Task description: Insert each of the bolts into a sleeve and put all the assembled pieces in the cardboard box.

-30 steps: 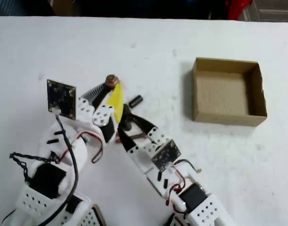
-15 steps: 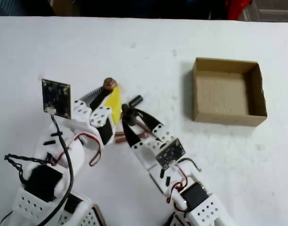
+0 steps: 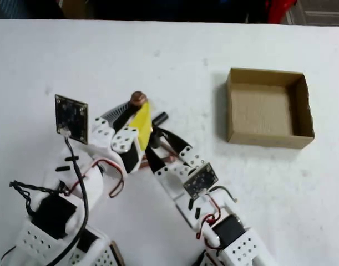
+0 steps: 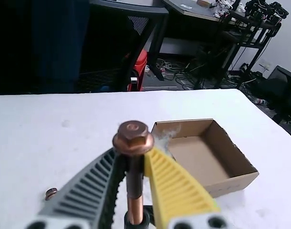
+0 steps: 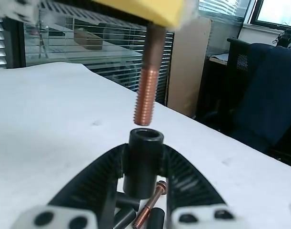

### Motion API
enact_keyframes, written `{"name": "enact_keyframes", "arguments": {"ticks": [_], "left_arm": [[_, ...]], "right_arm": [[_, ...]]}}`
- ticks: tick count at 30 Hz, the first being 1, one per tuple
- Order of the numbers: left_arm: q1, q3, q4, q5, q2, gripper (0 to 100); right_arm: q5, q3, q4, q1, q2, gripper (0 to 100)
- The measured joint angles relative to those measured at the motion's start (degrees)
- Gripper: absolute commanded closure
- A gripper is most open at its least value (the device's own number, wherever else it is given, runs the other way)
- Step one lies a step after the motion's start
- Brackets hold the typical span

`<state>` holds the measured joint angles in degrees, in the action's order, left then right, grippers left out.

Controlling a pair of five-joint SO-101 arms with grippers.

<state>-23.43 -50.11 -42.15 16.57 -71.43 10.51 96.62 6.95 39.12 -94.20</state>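
The job looks to be at its first joining. A little left of centre in the high view, the left hand [image 3: 137, 115] is closed on a copper bolt [image 4: 134, 162]. It grips the shank just under the flanged head, so the bolt hangs upright with its thread down. Directly below, the right hand [image 5: 144, 151] is clamped around a black sleeve [image 5: 143, 160], held upright with its bore facing up. The right wrist view shows the thread's tip just above the sleeve's mouth and roughly in line with it — close, but apart, with nothing yet entered.

The cardboard box [image 3: 266, 136] sits at the right of the high view, well apart from both hands. Its floor shows bare, with no assembled piece in it, so no part of the task looks finished.

As I judge it, what is left is to lower this bolt into the bore, carry the pair to the box, then repeat for the rest. Spare parts wait on the white desk [image 3: 213, 50] — a spare sleeve [image 3: 160, 117] lies on its side just beyond the hands, toward the box. A loose bolt [image 5: 147, 212] lies under the right hand among dark cylinders [image 5: 127, 202] that are likely more sleeves. How many sets remain I cannot count.
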Motion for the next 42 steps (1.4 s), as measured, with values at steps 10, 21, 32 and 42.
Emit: {"name": "enact_keyframes", "arguments": {"ticks": [10,21,32,42], "left_arm": [[-0.53,-6.15,5.98,0.00,0.00,98],[-3.87,-12.48,6.24,-0.18,-0.97,98],[-4.48,-15.03,5.36,0.00,-0.97,98],[-4.48,-15.12,5.36,-5.45,-1.05,75]], "right_arm": [[0.00,0.00,0.00,-0.26,0.00,98.3],[0.00,0.00,0.09,-0.44,0.09,98.3],[0.00,0.00,0.09,-0.88,0.09,98.3],[0.00,0.00,0.09,-0.88,0.09,98.3]]}}
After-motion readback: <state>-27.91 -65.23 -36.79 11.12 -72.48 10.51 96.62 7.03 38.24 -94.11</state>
